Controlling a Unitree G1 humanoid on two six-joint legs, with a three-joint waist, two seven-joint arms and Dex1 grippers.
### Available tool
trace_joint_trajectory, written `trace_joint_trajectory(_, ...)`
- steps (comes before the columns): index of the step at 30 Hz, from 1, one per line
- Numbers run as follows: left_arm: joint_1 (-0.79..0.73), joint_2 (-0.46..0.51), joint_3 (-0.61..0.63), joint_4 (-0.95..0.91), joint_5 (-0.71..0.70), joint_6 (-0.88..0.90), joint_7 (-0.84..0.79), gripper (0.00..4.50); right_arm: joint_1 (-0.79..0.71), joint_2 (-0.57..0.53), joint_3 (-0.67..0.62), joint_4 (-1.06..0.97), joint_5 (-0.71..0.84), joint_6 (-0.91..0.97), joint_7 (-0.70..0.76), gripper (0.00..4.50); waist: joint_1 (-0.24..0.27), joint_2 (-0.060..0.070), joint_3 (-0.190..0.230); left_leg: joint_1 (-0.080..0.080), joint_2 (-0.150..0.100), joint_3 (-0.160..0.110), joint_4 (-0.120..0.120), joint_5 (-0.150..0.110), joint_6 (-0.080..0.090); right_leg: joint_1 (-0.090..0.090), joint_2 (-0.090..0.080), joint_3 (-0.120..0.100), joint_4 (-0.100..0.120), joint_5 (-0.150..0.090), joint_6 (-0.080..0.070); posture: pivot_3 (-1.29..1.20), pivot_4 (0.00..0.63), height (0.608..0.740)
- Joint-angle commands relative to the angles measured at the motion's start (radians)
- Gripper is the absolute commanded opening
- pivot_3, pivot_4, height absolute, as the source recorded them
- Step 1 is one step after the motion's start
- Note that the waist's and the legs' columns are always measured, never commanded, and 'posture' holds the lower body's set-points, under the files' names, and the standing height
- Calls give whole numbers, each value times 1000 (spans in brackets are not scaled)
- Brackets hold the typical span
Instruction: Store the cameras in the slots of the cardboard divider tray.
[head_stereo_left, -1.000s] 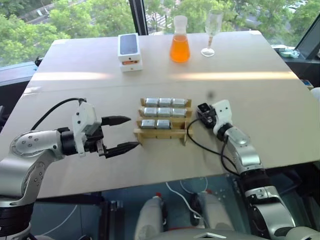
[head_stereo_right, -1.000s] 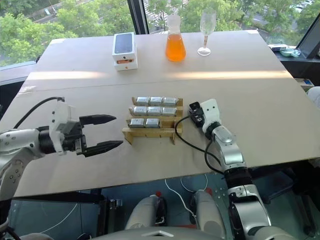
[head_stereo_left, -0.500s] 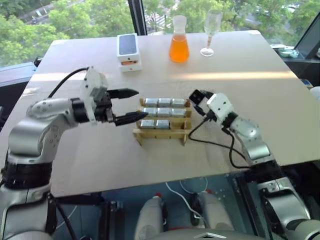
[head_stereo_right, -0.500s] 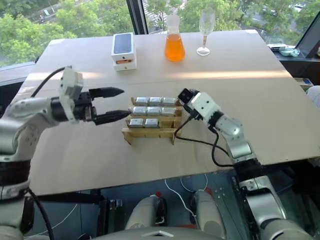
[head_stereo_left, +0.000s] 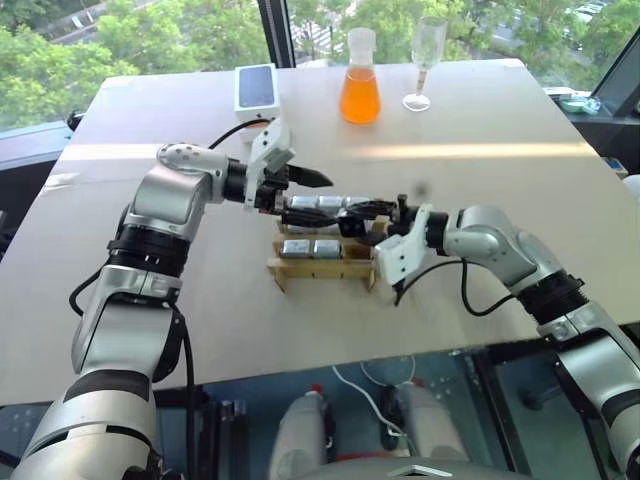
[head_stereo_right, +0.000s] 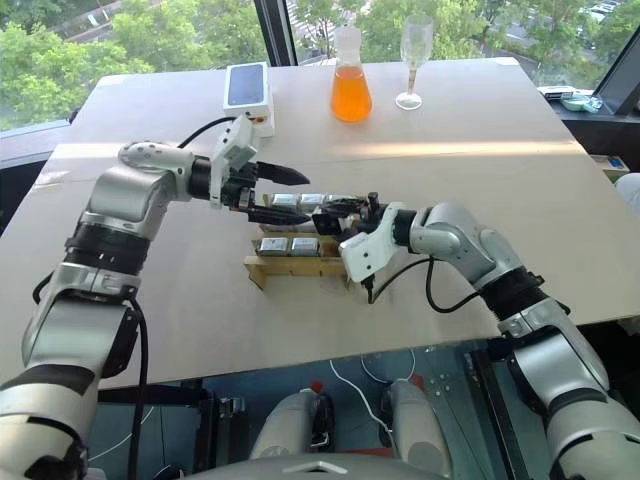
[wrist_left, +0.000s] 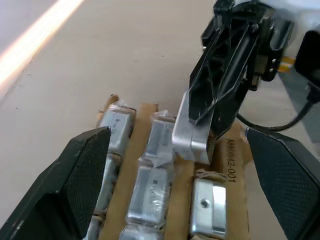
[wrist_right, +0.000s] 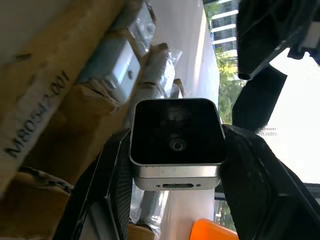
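Cameras (wrist_left: 150, 185) wrapped in film fill most slots of the cardboard divider tray (head_stereo_left: 322, 265), which sits mid-desk (head_stereo_left: 500, 120). One more camera (wrist_right: 176, 142) is pinched between the two fingers of the right tool (wrist_left: 200, 125), black lens face toward its wrist, held just above the tray's rows. The left tool (head_stereo_left: 300, 192) is spread wide, its fingers hovering on either side of the back rows without touching anything. The front row appears to have a vacant slot at its right end. To seat the piece well, I would line up the held camera squarely over that opening, lower it straight between the strips, and let the left tool steady the tray's edge so the cardboard does not slide.
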Motion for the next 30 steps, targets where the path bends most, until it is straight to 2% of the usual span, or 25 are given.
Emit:
trace_joint_trajectory(1, -42, 1, -14, 10, 33, -14, -46, 4463, -37, 3, -4, -16, -16, -42, -28, 1919, 0, 0, 0, 0, 0, 0, 0, 0, 0, 0, 0, 0, 0, 0, 0, 0, 150, 740)
trace_joint_trajectory(7, -44, 0, -74, 17, 71, -13, -115, 4463, -73, 11, -5, 2, -37, -72, -43, 1919, 0, 0, 0, 0, 0, 0, 2, 0, 0, 0, 0, 1, 1, 0, 0, 0, 150, 740)
trace_joint_trajectory(13, -51, -42, -37, 39, 70, 4, -101, 4463, -72, 4, -7, 4, -24, -94, -38, 1919, 2, 0, 0, -1, 0, 0, 3, 0, 0, 0, 0, 0, 1, 0, 0, 0, 150, 740)
trace_joint_trajectory(15, -45, -48, -30, 40, 72, 2, -100, 3905, -70, 3, -4, 7, -21, -98, -32, 1919, 1, 0, 0, -1, 0, 0, 3, 0, 0, 0, 0, 0, 1, 0, 0, 0, 150, 740)
trace_joint_trajectory(19, -39, -52, -23, 33, 70, 4, -99, 2297, -68, -2, -4, 12, -17, -106, -25, 1919, 0, 0, 0, -1, 0, 0, 3, 0, 0, 0, 0, 0, 2, 0, 0, 0, 150, 740)
trace_joint_trajectory(20, -38, -51, -22, 30, 69, 5, -101, 2072, -68, -2, -5, 13, -15, -106, -23, 1919, 0, 0, 0, -1, 0, 0, 3, 0, 0, 0, 0, 0, 2, 0, 0, 0, 150, 740)
trace_joint_trajectory(23, -21, -45, -26, 12, 66, 11, -113, 750, -73, 0, -5, 14, -13, -111, -21, 1919, 0, 0, 0, 0, 1, 0, 3, 0, 0, 0, 0, 1, 2, 0, 0, 0, 150, 740)
trace_joint_trajectory(26, -14, -37, -42, 4, 59, -1, -115, 711, -61, -2, 3, 0, 1, -94, 11, 1919, 0, 0, 0, -1, 1, 0, 3, 0, 0, 0, 0, 0, 2, 0, 0, 0, 150, 740)
trace_joint_trajectory(28, -15, -46, -43, 8, 66, -7, -115, 711, -26, -5, 1, -36, 39, -68, 36, 2962, 1, 0, 0, -1, 1, 0, 3, 0, 0, 0, 0, 1, 2, 0, 0, 0, 150, 740)
trace_joint_trajectory(30, -20, -57, -40, 13, 75, -17, -114, 711, 19, -6, -16, -77, 99, -33, 55, 3733, 2, 0, 0, -1, 1, -1, 3, 0, 0, 0, 0, 0, 2, 0, 0, 0, 150, 740)
